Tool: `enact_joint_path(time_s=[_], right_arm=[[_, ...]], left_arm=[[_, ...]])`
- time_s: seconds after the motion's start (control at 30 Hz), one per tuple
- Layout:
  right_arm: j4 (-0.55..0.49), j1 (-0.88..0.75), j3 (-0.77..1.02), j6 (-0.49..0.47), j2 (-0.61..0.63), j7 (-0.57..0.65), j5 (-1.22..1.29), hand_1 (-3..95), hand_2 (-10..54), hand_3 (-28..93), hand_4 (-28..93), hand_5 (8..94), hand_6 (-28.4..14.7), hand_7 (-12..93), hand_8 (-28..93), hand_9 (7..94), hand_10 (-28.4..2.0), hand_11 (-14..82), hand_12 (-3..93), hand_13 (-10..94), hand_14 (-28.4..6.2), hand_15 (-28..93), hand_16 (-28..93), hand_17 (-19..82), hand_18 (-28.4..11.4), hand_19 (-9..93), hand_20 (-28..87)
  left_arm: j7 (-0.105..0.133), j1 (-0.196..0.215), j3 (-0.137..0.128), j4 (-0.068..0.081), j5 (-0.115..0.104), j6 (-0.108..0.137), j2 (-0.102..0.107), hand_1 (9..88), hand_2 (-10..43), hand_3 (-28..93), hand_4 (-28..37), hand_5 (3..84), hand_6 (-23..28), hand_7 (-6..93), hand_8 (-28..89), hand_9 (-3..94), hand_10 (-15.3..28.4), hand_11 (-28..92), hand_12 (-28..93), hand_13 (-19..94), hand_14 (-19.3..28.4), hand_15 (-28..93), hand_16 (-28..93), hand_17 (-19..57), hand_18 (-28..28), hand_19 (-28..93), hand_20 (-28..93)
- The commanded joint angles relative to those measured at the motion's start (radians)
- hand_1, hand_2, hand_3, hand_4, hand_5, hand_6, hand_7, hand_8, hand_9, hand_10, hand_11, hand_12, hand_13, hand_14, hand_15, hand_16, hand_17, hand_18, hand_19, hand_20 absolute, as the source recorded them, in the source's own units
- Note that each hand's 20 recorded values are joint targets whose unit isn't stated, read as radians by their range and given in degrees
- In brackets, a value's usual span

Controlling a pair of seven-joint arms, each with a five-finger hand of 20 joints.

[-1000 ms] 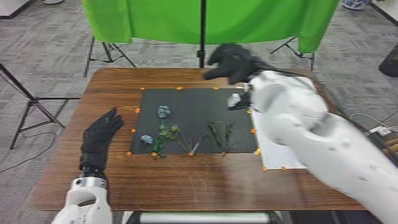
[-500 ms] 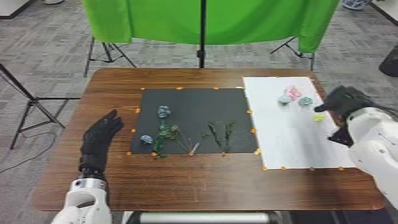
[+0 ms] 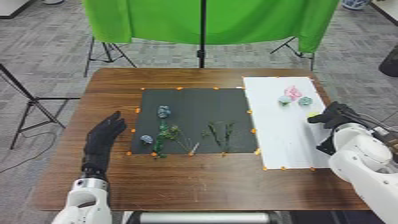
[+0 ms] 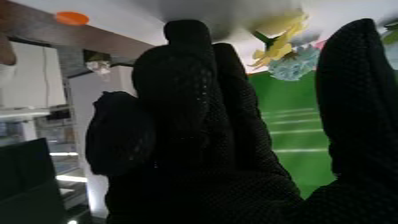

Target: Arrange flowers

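Head view has the right hand (image 3: 338, 118) low at the right edge of the white rectangular sheet (image 3: 280, 135), just beside a yellow flower (image 3: 313, 115). Right wrist view shows its fingers mostly straight and bunched together, thumb well apart, nothing pinched, with the yellow bloom past the gap.

My read is it's on the laying-out step, working on the yellow one. If that flower's good where it is, next move is backing off cleanly without the glove dragging it, then heading left for another piece. If it needs a tweak, the thumb has to close in gently, cos petals like that probably slide easily.

As for containers, it's all flat stuff on the brown wooden bench (image 3: 195, 187). White sheet holds the yellow flower, a pink flower (image 3: 293, 92) toward the far end, and two pale blue-green flowers (image 3: 305, 101) just nearer. Black square mat (image 3: 191, 102) has dusty blue flowers (image 3: 163, 111) on the left and thin green stems (image 3: 228, 134) toward the near edge.

Left hand (image 3: 104, 135) rests left of the mat, fingers straight and pressed together.
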Motion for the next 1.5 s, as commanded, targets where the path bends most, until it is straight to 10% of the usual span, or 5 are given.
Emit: enact_joint_path(time_s=[0.03,0.5,0.97,1.5], right_arm=[[0.05,0.06,-0.04,0.018,-0.017,0.041,0.023,34.5,-9.5,57,-16,59.2,-7.7,8,-6,73.1,-17.3,15.9,21.0,84,-5.6,58,33,58,-15.0,93,53],[0.132,0.24,-0.229,-0.079,-0.027,0.011,0.003,54.1,-9.5,55,-16,70.4,-4.2,14,3,85.7,-12.3,16.5,30.7,90,-3.1,55,35,62,-12.7,93,53],[-0.218,0.269,-0.2,-0.109,0.03,-0.119,0.133,69.8,-9.5,47,-10,80.4,-3.0,18,18,93.6,-9.1,12.4,43.7,93,-1.4,54,38,65,-10.7,93,53],[-0.116,0.71,-0.746,-0.179,-0.362,-0.331,0.293,68.7,-9.5,47,-10,80.2,-2.4,19,18,93.5,-9.1,13.4,43.5,93,-1.1,53,38,66,-10.5,93,53]], left_arm=[[-0.016,0.021,0.005,0.002,0.004,-0.01,-0.011,27.1,0.7,64,-25.0,40.7,4.0,10.4,-7,40.1,12.6,15,11,31,15.9,18,0,4.4,10.6,6,17],[-0.008,0.024,0.003,0.0,0.004,-0.01,-0.019,27.0,1.0,64,-25.1,40.7,4.0,10.3,-7,40.1,12.5,15,11,31,15.9,18,0,4.2,10.6,6,17],[-0.02,0.034,-0.005,-0.005,0.003,-0.009,-0.015,26.9,0.9,64,-25.0,40.8,4.1,10.2,-7,40.2,12.5,15,11,31,15.9,18,0,3.9,10.8,6,17],[-0.025,0.009,0.011,0.009,0.004,-0.019,-0.016,26.5,1.2,64,-25.4,40.7,4.0,10.1,-7,40.2,12.5,15,11,31,15.8,17,0,3.7,10.9,6,17]])
